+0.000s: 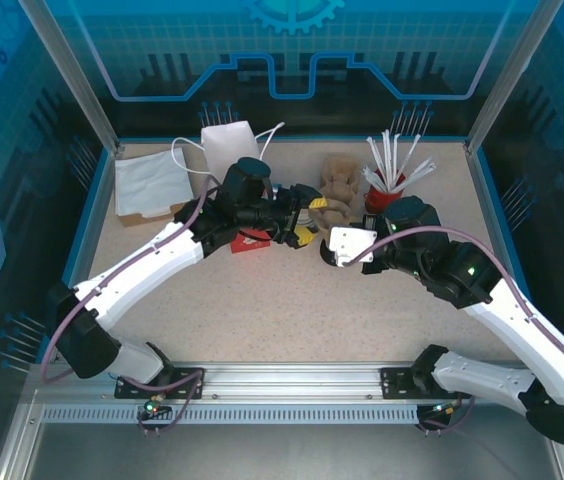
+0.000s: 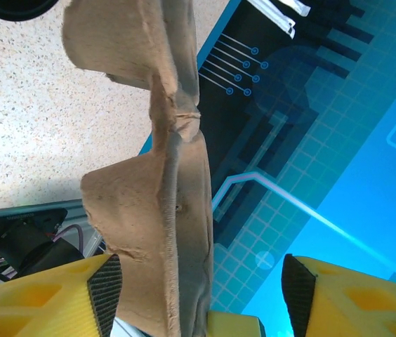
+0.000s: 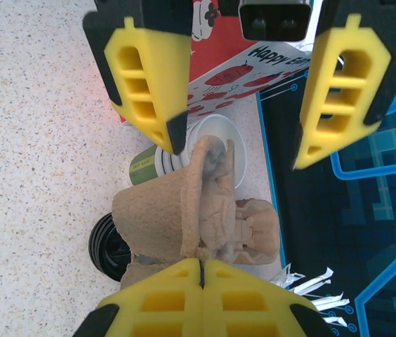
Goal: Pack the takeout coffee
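Looks like the carrier-prep step to me. The right gripper [image 3: 201,270] is pinched tight on the cardboard carrier [image 3: 163,217] edge, and the left gripper [image 2: 201,298] is spread around its wall, not clamped. The carrier's pockets are empty. The paper cup [image 3: 163,163] stands mid-frame in the right wrist view, with the black lid [image 3: 105,247] lower left of it. Next up is probably a firm left grip.

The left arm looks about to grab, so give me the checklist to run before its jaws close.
1. The carrier sits between the left gripper jaws: ok, they stand open on either side.
2. The right gripper is shut on the carrier's rim: ok.
3. The carrier's pockets face up: ok, it is held roughly level.
4. The cup is upright: ok, it stands on the table.
5. The lid is on the cup: not ok, it lies off it.
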Controlling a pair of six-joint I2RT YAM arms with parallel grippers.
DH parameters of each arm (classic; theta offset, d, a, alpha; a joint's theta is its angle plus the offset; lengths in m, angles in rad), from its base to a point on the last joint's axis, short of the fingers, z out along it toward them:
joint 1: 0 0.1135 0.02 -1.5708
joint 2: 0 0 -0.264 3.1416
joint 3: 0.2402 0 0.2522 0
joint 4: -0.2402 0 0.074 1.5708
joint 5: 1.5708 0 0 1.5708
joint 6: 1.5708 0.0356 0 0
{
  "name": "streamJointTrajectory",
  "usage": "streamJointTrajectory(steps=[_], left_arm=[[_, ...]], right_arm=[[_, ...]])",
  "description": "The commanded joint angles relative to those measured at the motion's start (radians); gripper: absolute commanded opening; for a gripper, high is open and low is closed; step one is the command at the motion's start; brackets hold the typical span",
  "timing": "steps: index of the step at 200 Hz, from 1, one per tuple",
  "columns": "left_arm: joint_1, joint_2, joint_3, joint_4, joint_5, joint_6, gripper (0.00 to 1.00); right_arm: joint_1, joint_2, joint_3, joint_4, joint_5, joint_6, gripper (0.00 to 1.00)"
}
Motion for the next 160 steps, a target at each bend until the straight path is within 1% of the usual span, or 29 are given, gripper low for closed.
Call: streamJointTrajectory(steps=[1, 51, 73, 101, 114, 121, 126, 133, 138, 139, 140, 141, 148, 160], left_arm=[[-0.015, 0.014, 0.033, 0.032, 0.013, -0.017, 0.57], [-0.017, 0.015, 0.034, 0.046, 0.011, -0.007, 0.33], [-0.017, 0.011, 0.034, 0.046, 0.008, 0.002, 0.26], [-0.017, 0.009, 0.043, 0.048, 0.013, 0.036, 0.13], [-0.017, 0.007, 0.059, 0.032, 0.012, 0.073, 0.1], [-0.018, 0.007, 0.076, 0.017, 0.011, 0.11, 0.09], [-0.017, 0.007, 0.09, -0.003, 0.009, 0.14, 0.08], [-0.018, 0.007, 0.112, -0.034, 0.003, 0.184, 0.07], [-0.018, 0.005, 0.128, -0.051, -0.001, 0.22, 0.06], [-0.018, 0.005, 0.131, -0.055, -0.002, 0.228, 0.06], [-0.018, 0.005, 0.134, -0.059, -0.003, 0.231, 0.06], [-0.018, 0.005, 0.137, -0.062, -0.003, 0.241, 0.06], [-0.018, 0.003, 0.157, -0.09, -0.009, 0.294, 0.05], [-0.018, -0.008, 0.178, -0.123, -0.031, 0.385, 0.05]], right_arm=[[0.019, -0.021, -0.01, 0.024, 0.025, 0.025, 0.0], [0.024, -0.023, -0.011, 0.017, 0.027, 0.033, 0.0], [0.025, -0.025, -0.011, 0.005, 0.027, 0.043, 0.0], [0.025, -0.031, -0.008, -0.015, 0.018, 0.07, 0.0], [0.025, -0.042, -0.009, -0.02, 0.007, 0.084, 0.0], [0.025, -0.053, -0.008, -0.026, -0.004, 0.093, 0.05], [0.025, -0.064, -0.008, -0.028, -0.014, 0.097, 0.1], [0.026, -0.078, -0.008, -0.032, -0.023, 0.103, 0.2], [0.025, -0.091, -0.006, -0.035, -0.032, 0.11, 0.28], [0.025, -0.093, -0.007, -0.036, -0.035, 0.11, 0.28], [0.025, -0.095, -0.007, -0.036, -0.037, 0.111, 0.32], [0.025, -0.098, -0.007, -0.037, -0.038, 0.112, 0.32], [0.025, -0.118, -0.008, -0.04, -0.05, 0.116, 0.46], [0.025, -0.151, -0.004, -0.046, -0.069, 0.128, 0.57]])
